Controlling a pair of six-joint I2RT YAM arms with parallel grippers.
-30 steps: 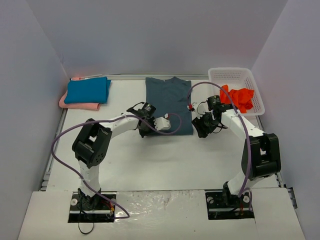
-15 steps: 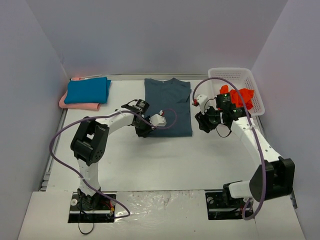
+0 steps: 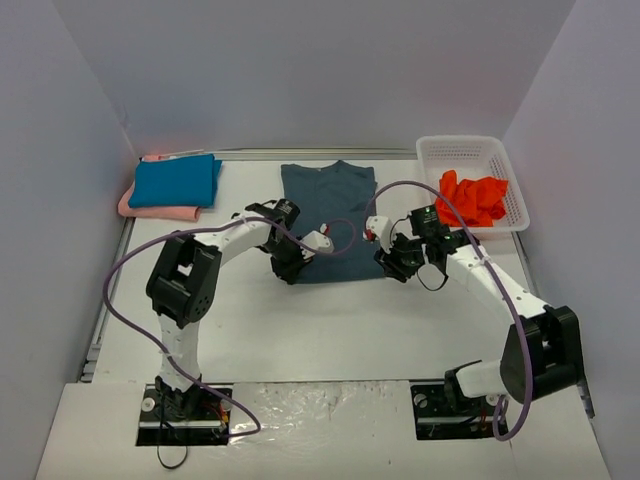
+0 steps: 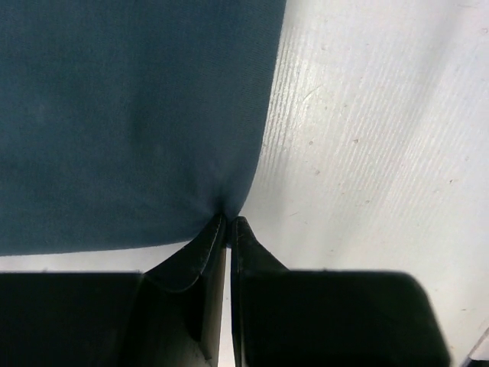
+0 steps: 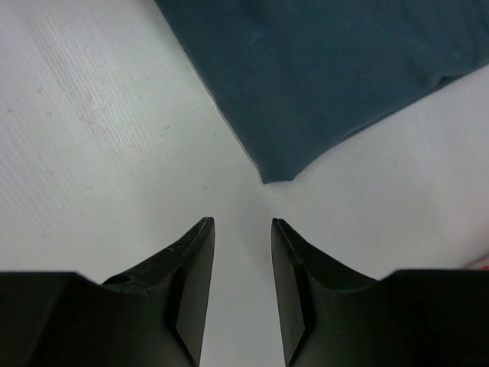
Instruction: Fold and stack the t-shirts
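Slate blue-grey t-shirt [image 3: 328, 200] is lying flat in the middle of the table [image 3: 330, 320], toward the back, collar pointing at the rear wall. The left gripper [image 3: 289, 271] is at its near-left corner, and on the left wrist cam the fingers are pressed together with the cloth puckering right into the tips, so it's clamped on that corner. The right gripper [image 3: 391, 267] sits at the near-right corner with its jaws spread. On its wrist cam the shirt's corner lies just ahead of the gap, not touching either finger.

Around it: the teal t-shirt [image 3: 176, 181] is folded on top of the pink t-shirt [image 3: 158, 211] in the back-left corner, close to the left wall. The orange-red t-shirt [image 3: 476, 196] is bunched up in the white basket [image 3: 465, 142] at back right, near the right arm's wrist. The left arm's purple cable [image 3: 347, 237] loops over the slate shirt's near edge.

Room-wise, the whole near half of the table is bare white surface, and there are open strips on both sides of the slate shirt.
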